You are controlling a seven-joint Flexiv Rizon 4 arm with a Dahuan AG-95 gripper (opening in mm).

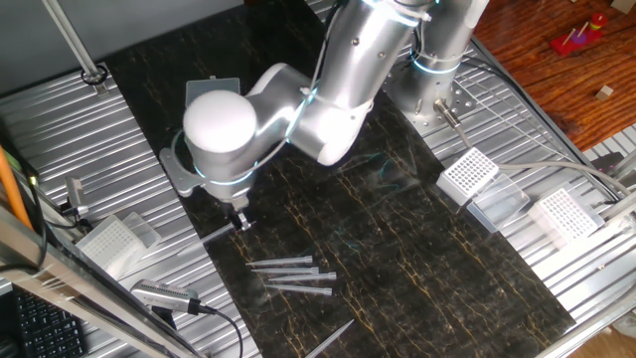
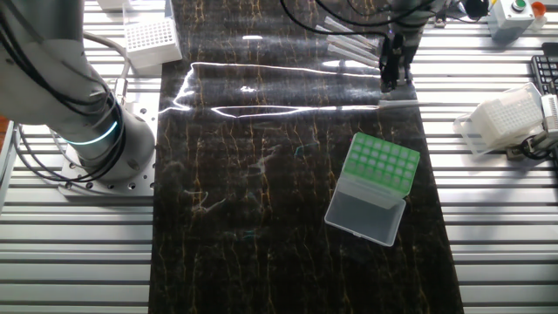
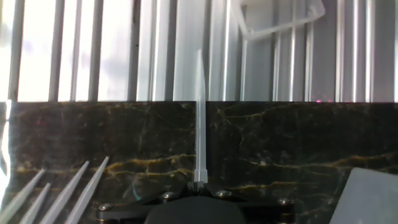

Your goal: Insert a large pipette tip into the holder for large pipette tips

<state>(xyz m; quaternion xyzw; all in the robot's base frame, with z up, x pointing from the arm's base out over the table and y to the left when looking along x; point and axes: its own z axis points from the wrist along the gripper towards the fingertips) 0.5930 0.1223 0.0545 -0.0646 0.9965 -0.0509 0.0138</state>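
I see my two-finger gripper (image 3: 199,184) closed and empty above the wide end of one long, slender, translucent greyish-white plastic pipette tip (image 3: 199,118); in the hand view the cone runs straight out from beneath the fingers, its fine point reaching past the edge of the dark marbled mat (image 3: 298,143) and over the ribbed aluminium table (image 3: 112,50). In one fixed view the gripper (image 1: 239,221) hangs low near the mat's left edge, and the tip lying beneath it sticks out sideways towards the ribs.

The small rectangular box with the bright green perforated rack and pale blue-grey translucent lid (image 2: 373,188) lies on the mat, lid swung open flat beside the rack, well apart from the gripper (image 2: 390,80) in the other fixed view.

Counting loose tips: I make out about four in a cluster (image 1: 293,274) on the mat just beside the hand, plus the one beneath the hand and one more (image 1: 331,338) lying alone near the mat's front edge; the hand view shows four points at its lower left.

White perforated racks with clear lids: three, all off the mat on the ribs — one (image 1: 111,243) on the left, two (image 1: 469,175) (image 1: 562,213) on the right.

Between the hand and the green box the mat is bare except for the tip beneath the hand
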